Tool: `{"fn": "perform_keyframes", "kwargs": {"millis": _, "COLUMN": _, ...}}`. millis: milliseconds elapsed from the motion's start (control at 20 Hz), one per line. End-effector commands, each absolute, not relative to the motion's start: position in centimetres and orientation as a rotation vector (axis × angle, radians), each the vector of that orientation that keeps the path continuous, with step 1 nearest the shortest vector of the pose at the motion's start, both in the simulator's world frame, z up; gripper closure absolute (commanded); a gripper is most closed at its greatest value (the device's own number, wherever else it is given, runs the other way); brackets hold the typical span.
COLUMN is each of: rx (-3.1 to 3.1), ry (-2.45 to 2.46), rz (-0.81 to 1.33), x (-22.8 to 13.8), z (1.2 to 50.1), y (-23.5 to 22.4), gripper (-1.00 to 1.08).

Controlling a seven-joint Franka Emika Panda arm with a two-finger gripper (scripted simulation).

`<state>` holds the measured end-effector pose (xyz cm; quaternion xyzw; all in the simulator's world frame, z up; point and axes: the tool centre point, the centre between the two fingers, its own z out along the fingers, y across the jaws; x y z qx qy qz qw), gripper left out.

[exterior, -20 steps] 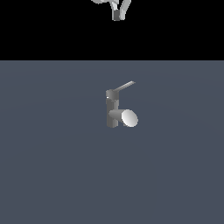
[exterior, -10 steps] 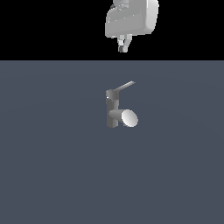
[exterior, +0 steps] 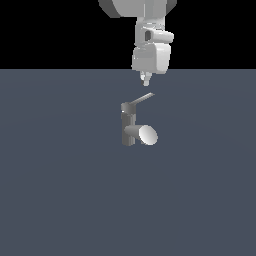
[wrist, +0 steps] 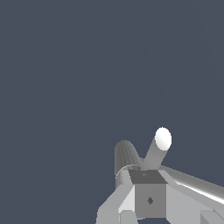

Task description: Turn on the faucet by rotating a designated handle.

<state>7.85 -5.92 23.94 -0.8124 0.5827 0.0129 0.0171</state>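
— Where did you have it then?

— I had brought the arm well down over the last second; a second before only the fingertips showed at the top of the exterior view, and now the gripper [exterior: 146, 78] hung just above the free end of the handle [exterior: 145, 98], apart from it; so the approach was nearly done, the turning not begun, as I judged.

— And the fingers?

— I could not tell whether they were spread or pressed together; too small and bunched there.

— The faucet?

— The faucet [exterior: 129, 125] stood mid-floor [exterior: 60, 190], unmoved, its lever slanting up toward the exterior view's right; the wrist view gave me the post cap and spout [wrist: 125, 155] from close above, with the fingertips in front at the bottom.
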Motion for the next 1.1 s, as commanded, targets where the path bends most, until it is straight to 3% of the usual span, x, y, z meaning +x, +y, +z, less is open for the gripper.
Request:
{"fn": "perform_keyframes", "kwargs": {"millis": 0, "rx": -2.484, "ry": 1.882, "rz": 0.028, "x": 8.7, "z": 22.2, "y": -6.4, "gripper": 1.08}}
{"fn": "perform_keyframes", "kwargs": {"millis": 450, "rx": -2.402, "ry": 2.021, "rz": 0.003, "x": 10.3, "z": 18.6, "y": -7.4, "gripper": 1.08}}
{"fn": "perform_keyframes", "kwargs": {"millis": 1050, "rx": -2.394, "ry": 2.034, "rz": 0.001, "x": 9.3, "z": 18.2, "y": -7.8, "gripper": 1.08}}
